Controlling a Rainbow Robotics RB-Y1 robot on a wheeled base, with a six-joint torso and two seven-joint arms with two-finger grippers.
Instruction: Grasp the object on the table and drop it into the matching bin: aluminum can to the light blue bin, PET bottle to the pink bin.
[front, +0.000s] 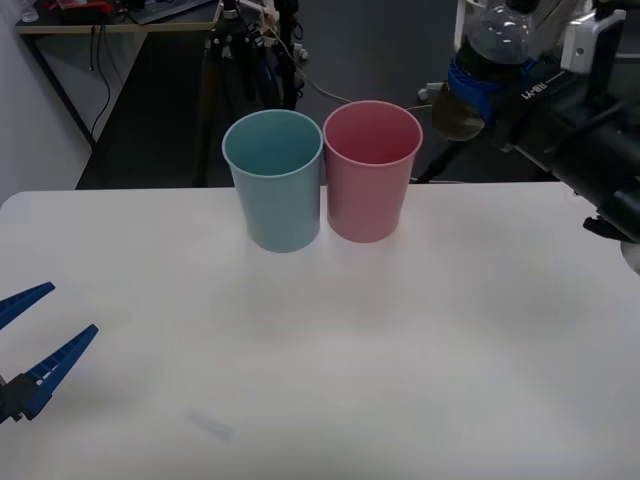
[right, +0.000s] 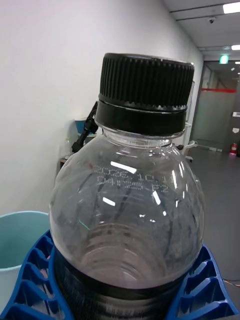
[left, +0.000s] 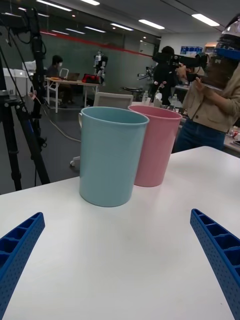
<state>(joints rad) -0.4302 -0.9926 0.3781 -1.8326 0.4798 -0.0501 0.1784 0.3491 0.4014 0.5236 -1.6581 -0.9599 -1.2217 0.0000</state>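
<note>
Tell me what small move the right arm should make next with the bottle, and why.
Probably shift the right gripper toward the robot's left until the PET bottle hangs over the pink bin. The gripper holds it raised, off to the bin's right and not above the rim. The left gripper waits open.

Pretty even overhead light from ceiling strips, so the white table (front: 330, 330) gets only faint, soft shadows. Small glare streaks on the PET bottle (right: 127, 220) up close, with the hallway behind it soft.
</note>
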